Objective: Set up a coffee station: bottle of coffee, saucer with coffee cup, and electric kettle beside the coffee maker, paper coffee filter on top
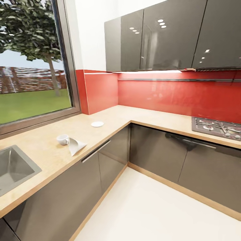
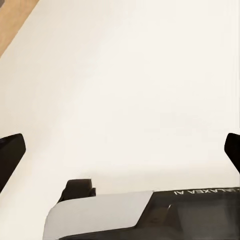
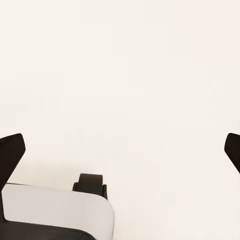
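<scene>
Both jaws wide apart, holding nothing (pale floor (image 2: 130, 90) behind).

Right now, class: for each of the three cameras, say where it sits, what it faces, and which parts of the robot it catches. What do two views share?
Head view: high on the robot, looking down at the L-shaped countertop with coffee cup, saucer, sink, stove.
Left wrist view: near the left gripper, facing pale floor; dark fingertips spread.
Right wrist view: near the right gripper, same.
Both wrist views share the pale floor.
</scene>
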Robot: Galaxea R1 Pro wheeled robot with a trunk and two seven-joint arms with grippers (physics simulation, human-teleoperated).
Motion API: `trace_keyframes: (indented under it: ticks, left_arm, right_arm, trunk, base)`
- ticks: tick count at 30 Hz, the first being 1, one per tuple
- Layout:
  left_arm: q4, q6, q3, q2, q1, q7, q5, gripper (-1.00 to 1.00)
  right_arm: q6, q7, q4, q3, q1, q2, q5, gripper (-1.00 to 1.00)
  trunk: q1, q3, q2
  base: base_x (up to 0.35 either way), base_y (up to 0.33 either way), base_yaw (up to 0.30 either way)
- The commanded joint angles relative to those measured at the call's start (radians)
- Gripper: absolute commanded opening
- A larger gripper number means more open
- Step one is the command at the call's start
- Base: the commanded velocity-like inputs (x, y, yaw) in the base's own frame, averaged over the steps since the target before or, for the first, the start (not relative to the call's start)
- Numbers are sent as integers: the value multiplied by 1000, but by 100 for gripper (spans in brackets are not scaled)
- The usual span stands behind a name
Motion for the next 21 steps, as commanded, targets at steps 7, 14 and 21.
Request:
trace_keyframes:
  ticks: [7,14,21]
  left_arm:
    - [-624,363,-139,-87,0,-15,0,100]
    - [-957,616,-163,-112,-7,-14,2,100]
    - [-1031,724,-167,-115,-71,-12,1,100]
  right_arm:
    - [-3,-1,0,-1,0,0,9,100]
    - [-4,-1,-1,-3,0,0,8,100]
    - [-4,-1,-1,-2,0,0,9,100]
  trunk:
    - [0,-1,0]
    - [0,-1,0]
    - [0,-1,0]
  base:
    - [0,0,0]
    - [0,0,0]
    - [0,0,0]
